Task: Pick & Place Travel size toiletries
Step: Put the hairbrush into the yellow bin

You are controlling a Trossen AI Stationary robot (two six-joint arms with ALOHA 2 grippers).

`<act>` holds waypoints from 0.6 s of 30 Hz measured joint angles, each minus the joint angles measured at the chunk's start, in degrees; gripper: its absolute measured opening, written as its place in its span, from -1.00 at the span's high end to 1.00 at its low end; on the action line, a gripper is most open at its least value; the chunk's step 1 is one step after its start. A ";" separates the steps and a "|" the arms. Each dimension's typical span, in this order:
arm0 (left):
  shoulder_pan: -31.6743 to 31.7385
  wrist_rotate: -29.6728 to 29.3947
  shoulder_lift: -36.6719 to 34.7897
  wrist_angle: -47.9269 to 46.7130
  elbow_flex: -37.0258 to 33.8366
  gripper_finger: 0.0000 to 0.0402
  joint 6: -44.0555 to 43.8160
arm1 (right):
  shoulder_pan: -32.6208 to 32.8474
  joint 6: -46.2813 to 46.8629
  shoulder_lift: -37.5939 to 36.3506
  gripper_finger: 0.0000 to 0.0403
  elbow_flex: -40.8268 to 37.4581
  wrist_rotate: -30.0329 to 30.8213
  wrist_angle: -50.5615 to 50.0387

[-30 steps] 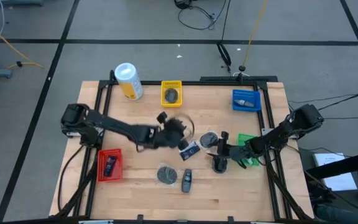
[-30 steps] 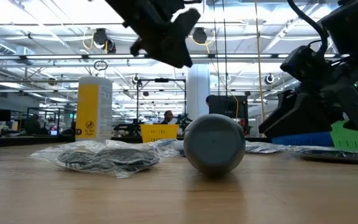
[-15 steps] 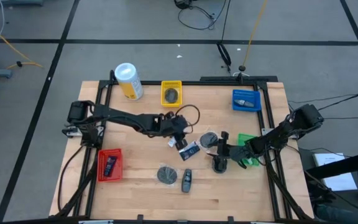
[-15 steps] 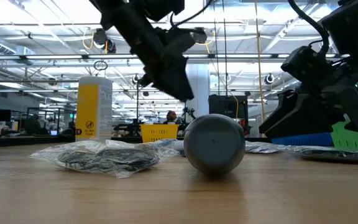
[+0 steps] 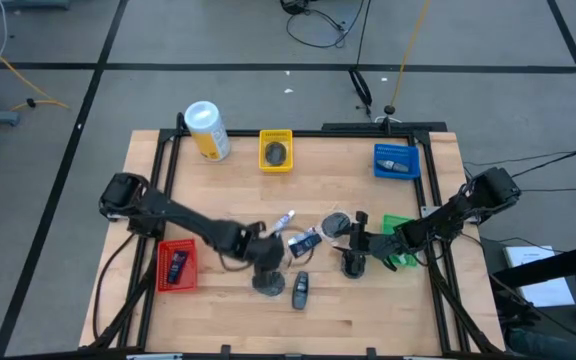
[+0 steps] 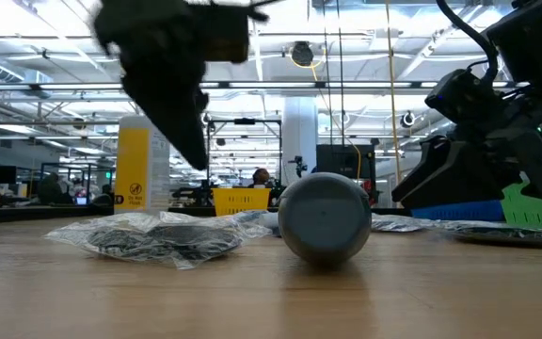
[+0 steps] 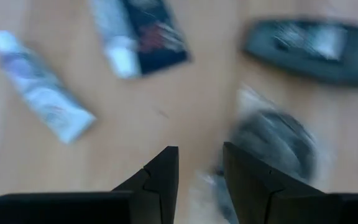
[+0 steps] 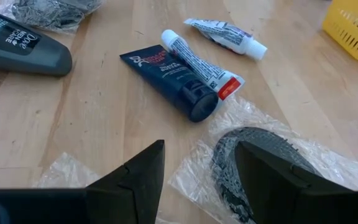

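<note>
Dark blue tube [image 8: 169,81], capped, lying flat

yellow canister [image 5: 207,130] table's far-left corner | trays: yellow [image 5: 276,150], blue [image 5: 396,160], green [image 5: 400,240], red [image 5: 176,265]

I'm looking down on a light wooden table [image 5: 218,330] with a black frame. On it sit a yellow canister [image 5: 206,130], a yellow tray [image 5: 276,150], a blue tray [image 5: 396,161], a green tray [image 5: 400,240] and a red tray [image 5: 176,265]. Loose on the wood: a bagged grey disc [image 5: 268,281], a dark oblong pack [image 5: 300,289], a white tube [image 5: 285,219] and a dark blue tube [image 5: 306,240]
</note>
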 joint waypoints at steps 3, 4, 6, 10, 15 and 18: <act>-2.78 -0.50 0.00 1.64 0.00 0.38 2.61 | 0.00 0.02 -0.01 0.07 0.00 0.03 0.12; -3.25 -0.68 0.00 2.60 0.00 0.37 3.60 | 0.00 0.02 0.01 0.07 0.00 0.07 0.16; -3.46 -0.22 0.77 5.75 0.03 0.30 5.10 | 0.00 0.02 -0.02 0.07 0.00 0.09 0.38; -2.34 4.64 3.82 11.54 0.04 0.04 9.81 | 0.00 0.42 -0.02 0.07 -0.02 0.13 0.84; -0.31 7.92 7.38 14.25 0.04 -0.30 13.91 | 0.00 1.30 -0.02 0.07 -0.02 0.11 1.31; 0.92 10.66 9.09 14.40 0.04 -0.40 14.61 | 0.00 1.33 -0.02 0.07 -0.02 0.09 1.32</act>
